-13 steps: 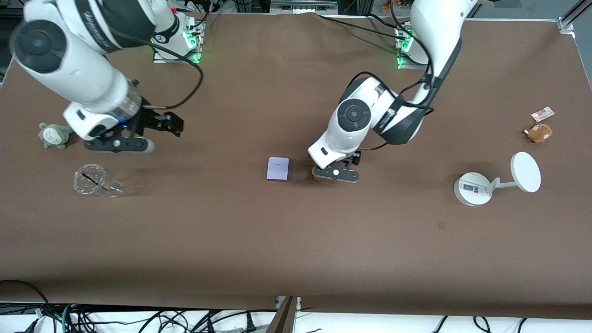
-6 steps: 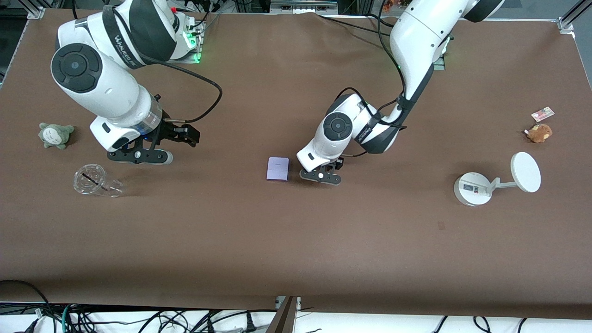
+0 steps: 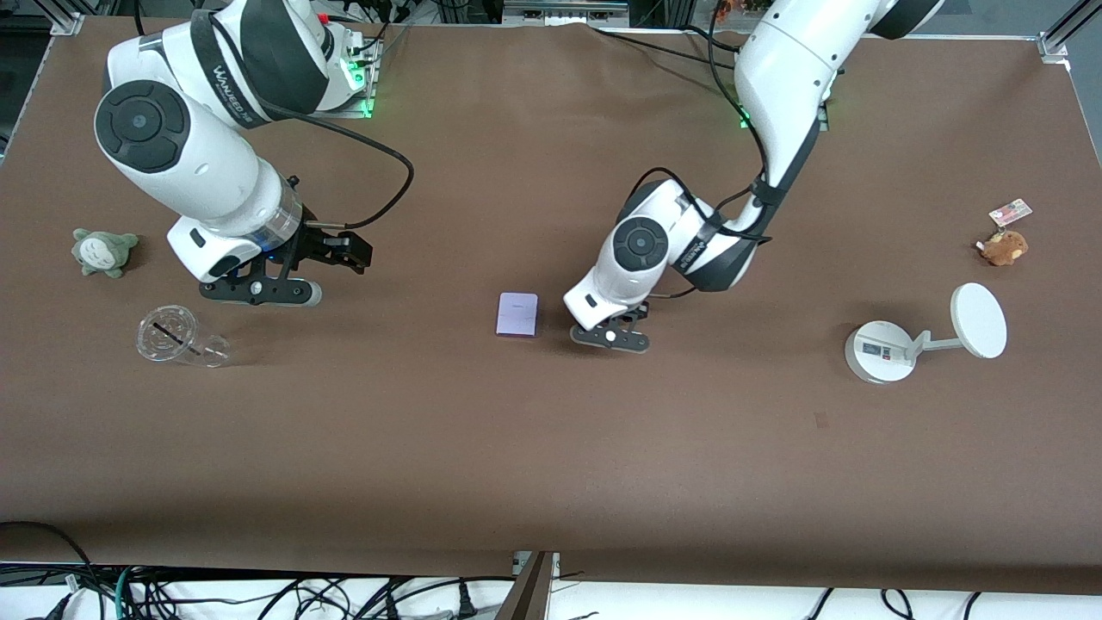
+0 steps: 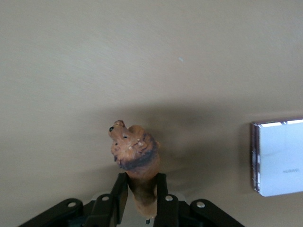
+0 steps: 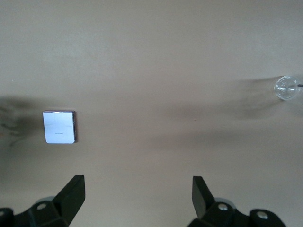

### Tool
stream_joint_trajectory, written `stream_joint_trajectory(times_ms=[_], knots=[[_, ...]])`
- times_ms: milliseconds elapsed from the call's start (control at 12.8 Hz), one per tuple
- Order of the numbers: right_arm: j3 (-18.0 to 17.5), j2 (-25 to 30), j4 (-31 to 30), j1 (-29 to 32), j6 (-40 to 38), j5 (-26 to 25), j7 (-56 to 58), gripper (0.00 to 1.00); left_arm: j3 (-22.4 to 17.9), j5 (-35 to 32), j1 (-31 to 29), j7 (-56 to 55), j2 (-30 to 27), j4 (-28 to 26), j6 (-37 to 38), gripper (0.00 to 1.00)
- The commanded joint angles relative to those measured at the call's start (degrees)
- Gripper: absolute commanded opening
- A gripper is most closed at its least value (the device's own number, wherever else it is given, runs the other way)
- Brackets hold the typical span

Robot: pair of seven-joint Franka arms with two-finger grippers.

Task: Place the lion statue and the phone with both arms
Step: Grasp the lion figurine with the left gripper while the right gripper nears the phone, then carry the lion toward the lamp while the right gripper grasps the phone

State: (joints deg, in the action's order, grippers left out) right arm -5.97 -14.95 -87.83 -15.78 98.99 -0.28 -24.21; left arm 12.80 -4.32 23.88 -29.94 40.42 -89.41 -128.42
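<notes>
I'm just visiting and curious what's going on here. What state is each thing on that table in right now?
lion statue: gripped, head sticking out.
left gripper: shut on the lion statue, beside the phone.
phone: flat on the table, untouched.
right gripper: open, holding nothing, waiting.
clear cup: standing upright.
white stand: upright.

Phone (image 3: 517, 314) flat mid-worktop (image 3: 551, 448). Lion statue (image 4: 136, 158) clamped in left pincer (image 3: 609, 337), just beside phone toward left arm's end. Right pincer (image 3: 258, 290) spread over worktop, near right arm's end.
</notes>
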Motion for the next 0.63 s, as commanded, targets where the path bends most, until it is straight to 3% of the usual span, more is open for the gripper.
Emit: stream_joint_trajectory(times_ms=[0,235,549], knots=[[0.08,-1.39,0.12,-1.71,2.25,0.01,-2.50,1.00,-0.06,-0.51,-4.43,5.13,-4.99,-0.33,6.22,0.00],[0.08,-4.28,0.12,-4.33,5.85,-0.07,-8.38,1.00,-0.23,-0.60,-11.98,13.92,-7.29,-0.50,12.30,0.00],[0.08,-9.91,0.29,-8.12,13.41,-0.51,-13.93,1.00,-0.50,-3.30,-19.47,17.98,-7.20,-2.87,13.72,0.00]])
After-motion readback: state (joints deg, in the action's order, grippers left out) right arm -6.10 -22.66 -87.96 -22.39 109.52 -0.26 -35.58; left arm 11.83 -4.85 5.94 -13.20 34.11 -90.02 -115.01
